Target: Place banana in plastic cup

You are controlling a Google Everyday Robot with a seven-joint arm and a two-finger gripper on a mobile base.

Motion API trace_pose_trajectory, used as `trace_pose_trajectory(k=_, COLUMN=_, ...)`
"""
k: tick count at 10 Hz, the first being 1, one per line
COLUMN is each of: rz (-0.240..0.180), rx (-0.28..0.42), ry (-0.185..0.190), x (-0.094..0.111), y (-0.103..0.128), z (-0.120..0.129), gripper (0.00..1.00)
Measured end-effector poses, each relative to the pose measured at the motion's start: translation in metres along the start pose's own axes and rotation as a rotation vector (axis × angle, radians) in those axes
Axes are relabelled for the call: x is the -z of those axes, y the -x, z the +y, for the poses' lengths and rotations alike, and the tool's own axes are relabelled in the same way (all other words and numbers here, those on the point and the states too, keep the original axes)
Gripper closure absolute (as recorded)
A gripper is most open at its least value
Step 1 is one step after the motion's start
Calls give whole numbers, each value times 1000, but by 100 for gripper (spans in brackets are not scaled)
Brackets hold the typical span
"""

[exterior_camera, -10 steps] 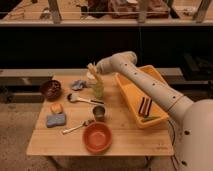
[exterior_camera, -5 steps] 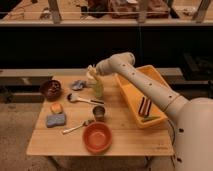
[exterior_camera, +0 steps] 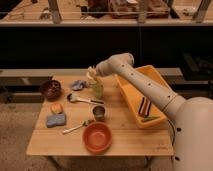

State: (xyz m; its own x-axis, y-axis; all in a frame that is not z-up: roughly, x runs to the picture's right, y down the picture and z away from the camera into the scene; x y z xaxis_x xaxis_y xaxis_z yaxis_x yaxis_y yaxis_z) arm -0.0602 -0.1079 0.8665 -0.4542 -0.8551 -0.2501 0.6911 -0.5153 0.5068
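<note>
Banana sits at the tool, directly above plastic cup.

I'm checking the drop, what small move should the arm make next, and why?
Probably lower a little and centre. The gripper sits right above the tall translucent greenish plastic cup, with the small pale-yellow toy banana at the rim, apparently not yet inside.
</note>
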Motion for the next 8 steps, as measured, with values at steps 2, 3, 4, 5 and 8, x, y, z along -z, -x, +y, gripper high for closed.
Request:
trace_pose_trajectory(k=2, rz=-5, rx=2, ry=3, x=1, y=2, z=1, gripper=24)
trace_pose_trajectory(k=3, rz=-6, rx=1, ry=4, x=2, y=2, z=1, gripper=20)
trace_pose_trajectory(k=4, rz=-9, rx=-3, ry=10, x=3, y=4, z=2, gripper=20)
trace_pose_trajectory(k=5, rz=-6, rx=-13, ry=22, x=5, y=5, z=4, gripper=20)
trace_pose_trajectory(k=8, rz=-4, rx=-20, ry=30, x=8, y=7, z=7, gripper=20)
